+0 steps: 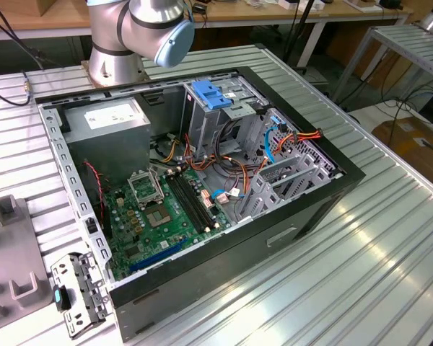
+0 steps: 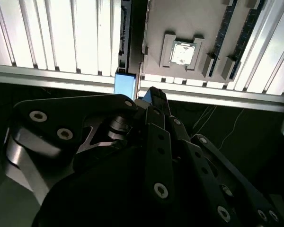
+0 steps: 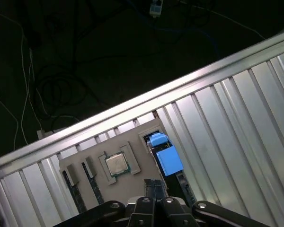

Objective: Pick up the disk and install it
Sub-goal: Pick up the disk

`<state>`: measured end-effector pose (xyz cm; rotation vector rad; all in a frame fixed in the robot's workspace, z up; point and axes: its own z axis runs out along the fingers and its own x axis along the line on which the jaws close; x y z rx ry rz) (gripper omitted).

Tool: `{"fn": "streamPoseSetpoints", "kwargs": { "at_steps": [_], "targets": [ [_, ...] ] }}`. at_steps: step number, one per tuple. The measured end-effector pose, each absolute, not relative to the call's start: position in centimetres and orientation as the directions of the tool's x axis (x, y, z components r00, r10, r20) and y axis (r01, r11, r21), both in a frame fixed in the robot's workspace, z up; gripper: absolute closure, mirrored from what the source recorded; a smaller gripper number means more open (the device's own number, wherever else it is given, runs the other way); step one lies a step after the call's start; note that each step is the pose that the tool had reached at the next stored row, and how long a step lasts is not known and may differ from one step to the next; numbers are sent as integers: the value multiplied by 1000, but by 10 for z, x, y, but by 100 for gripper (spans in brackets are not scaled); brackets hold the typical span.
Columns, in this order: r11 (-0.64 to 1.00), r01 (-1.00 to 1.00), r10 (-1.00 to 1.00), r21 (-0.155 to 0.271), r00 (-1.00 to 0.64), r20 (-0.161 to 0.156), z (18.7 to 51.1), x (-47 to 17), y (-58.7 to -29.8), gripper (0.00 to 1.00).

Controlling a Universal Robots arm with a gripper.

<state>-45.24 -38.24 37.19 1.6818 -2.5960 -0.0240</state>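
The disk stands on edge in a slot of a grey fixture tray on the ribbed aluminium table; its bright blue tabs and a dark edge show in the first wrist view. In the second wrist view a blue end of the disk shows just beside the fingertips. My gripper hovers above the tray close to the disk, its black fingers pressed together with nothing seen between them. The open computer case lies on the table in the exterior view.
The grey tray also holds a processor chip and memory sticks. Inside the case are a green motherboard, a pale-blue plate on the drive cage and loose cables. The table edge runs near the tray.
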Motion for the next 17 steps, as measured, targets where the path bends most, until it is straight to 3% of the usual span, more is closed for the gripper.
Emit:
{"fn": "streamPoseSetpoints", "kwargs": {
  "at_steps": [17],
  "targets": [
    [83, -996, -996, 39, -82, 32, 372, -452, -382, 89]
  ]
}}
